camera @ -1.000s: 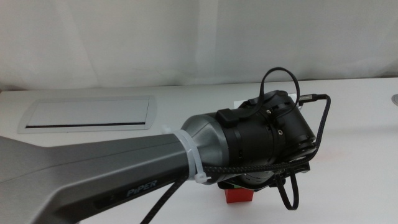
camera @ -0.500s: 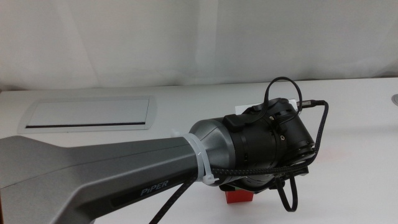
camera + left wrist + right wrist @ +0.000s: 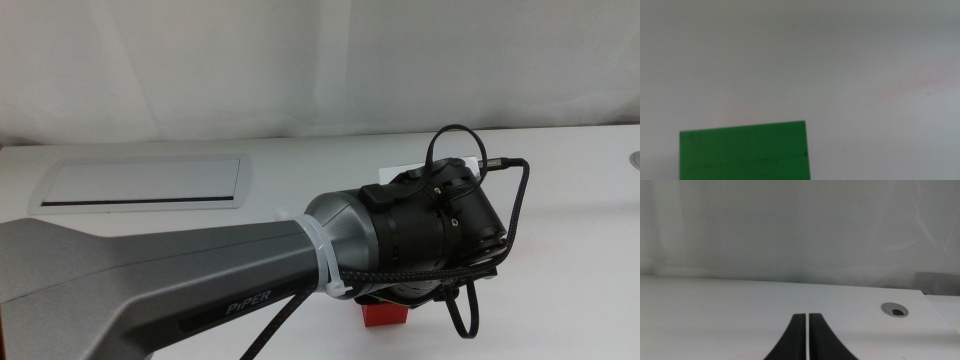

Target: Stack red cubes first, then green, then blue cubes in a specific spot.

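One word, "PiPER", marks the left arm (image 3: 200, 270) above the red cube (image 3: 383, 316); its end effector's state is hidden.

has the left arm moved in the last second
Yes. In the middle view the left arm's wrist has shifted slightly right, away from the grey-framed panel, above the red cube; no visible shift over the last half second.

a red cube (image 3: 383, 316) peeks from under the grey and black arm (image 3: 200, 270). green cube (image 3: 745, 151), plain, matte, against the white table (image 3: 840, 65). grey-framed panel (image 3: 140, 184) with a dark slot at the far left edge.
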`<state>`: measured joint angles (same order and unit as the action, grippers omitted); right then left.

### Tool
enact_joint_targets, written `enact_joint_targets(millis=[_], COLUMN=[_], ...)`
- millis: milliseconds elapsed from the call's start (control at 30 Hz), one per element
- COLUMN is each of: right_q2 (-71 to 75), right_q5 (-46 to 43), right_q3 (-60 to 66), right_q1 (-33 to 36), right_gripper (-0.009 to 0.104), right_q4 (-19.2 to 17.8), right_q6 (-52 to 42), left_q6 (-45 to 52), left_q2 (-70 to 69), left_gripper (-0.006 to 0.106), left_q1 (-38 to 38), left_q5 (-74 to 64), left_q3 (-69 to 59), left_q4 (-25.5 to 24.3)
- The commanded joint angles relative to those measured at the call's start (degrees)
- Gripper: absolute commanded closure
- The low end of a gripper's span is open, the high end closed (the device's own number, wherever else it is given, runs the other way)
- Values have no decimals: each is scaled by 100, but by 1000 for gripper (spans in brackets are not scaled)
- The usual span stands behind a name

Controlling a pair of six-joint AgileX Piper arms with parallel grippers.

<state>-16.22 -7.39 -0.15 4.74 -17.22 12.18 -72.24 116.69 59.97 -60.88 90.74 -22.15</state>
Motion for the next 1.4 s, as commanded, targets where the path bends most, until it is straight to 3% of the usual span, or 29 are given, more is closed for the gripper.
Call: enact_joint_targets(millis=[0, 200, 233, 300, 333, 567, 767, 867, 1033, 1267, 1367], right_q2=[2, 2, 2, 2, 2, 2, 2, 2, 2, 2, 2], right_q5=[-9, -9, -9, -9, -9, -9, -9, -9, -9, -9, -9], right_q3=[199, 199, 199, 199, 199, 199, 199, 199, 199, 199, 199], right_q1=[-23, -23, -23, -23, -23, -23, -23, -23, -23, -23, -23], right_gripper=[98, 98, 98, 98, 98, 98, 98, 98, 98, 98, 98], right_q4=[-13, -13, -13, -13, -13, -13, -13, -13, -13, -13, -13], right_q6=[-13, -13, -13, -13, -13, -13, -13, -13, -13, -13, -13], left_q6=[-351, -427, -387, -413, -423, -210, 137, 640, 1822, 3079, 3522], left_q2=[-11, -11, -11, -11, -11, -156, -821, -1251, -1936, -2697, -3108], left_gripper=[77, 67, 32, 12, 8, 8, 8, 8, 8, 8, 8], left_q1=[-13, -13, -13, -13, -13, -13, -29, -229, -1011, -2384, -3012], left_q5=[-89, -86, -72, -123, -126, -167, -60, -45, -393, -1223, -1290], left_q3=[-18, -18, -18, -18, -18, -7, -7, -7, -7, -17, -158], left_q4=[-130, -130, -130, -130, -130, -143, -832, -858, -532, -524, -242])
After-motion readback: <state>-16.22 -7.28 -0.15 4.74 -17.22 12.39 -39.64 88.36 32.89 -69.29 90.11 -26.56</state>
